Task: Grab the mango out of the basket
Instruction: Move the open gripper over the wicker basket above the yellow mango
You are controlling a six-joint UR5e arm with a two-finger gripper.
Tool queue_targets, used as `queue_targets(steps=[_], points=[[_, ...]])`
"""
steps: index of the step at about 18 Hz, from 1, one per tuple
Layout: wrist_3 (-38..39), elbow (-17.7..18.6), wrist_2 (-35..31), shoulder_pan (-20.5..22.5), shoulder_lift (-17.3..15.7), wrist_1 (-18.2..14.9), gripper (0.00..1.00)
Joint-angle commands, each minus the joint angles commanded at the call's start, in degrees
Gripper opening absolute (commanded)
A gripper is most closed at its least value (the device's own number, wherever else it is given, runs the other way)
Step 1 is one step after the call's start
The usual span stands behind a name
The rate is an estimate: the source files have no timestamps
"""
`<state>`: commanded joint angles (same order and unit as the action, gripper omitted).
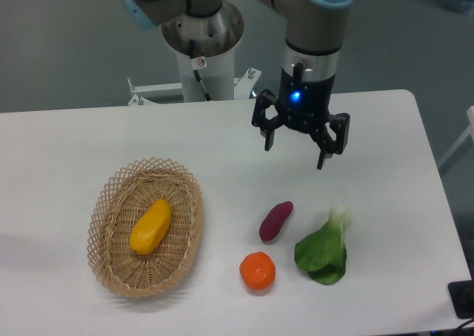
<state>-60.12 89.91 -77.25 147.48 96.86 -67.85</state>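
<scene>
The mango (151,226) lies tilted inside the basket (118,288), which sits on the left of the white worktop (67,143). To its right lie a purple sweet potato (275,221), a tangerine (258,271) and a leafy green (324,252). The pincer (295,155) hangs above the worktop, well apart from the basket, fingers spread and holding nothing.

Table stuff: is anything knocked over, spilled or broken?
Nothing stands out. The mango lies whole in the upright basket; the other foods sit neatly on the table. The gripper hangs open above.
</scene>
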Motion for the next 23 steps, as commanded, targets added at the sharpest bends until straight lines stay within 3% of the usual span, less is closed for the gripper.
queue_targets(steps=[9, 12, 20, 23], points=[[0.2, 2.5, 0.4, -0.1, -0.5, 0.4, 1.00], [2.5, 5.4, 0.4, -0.7, -1.5, 3.5, 1.00], [16.6, 7.5, 0.0, -8.6, 1.0, 7.6, 1.00], [17.9, 9.5, 0.0, -11.9, 2.2, 8.1, 1.00]])
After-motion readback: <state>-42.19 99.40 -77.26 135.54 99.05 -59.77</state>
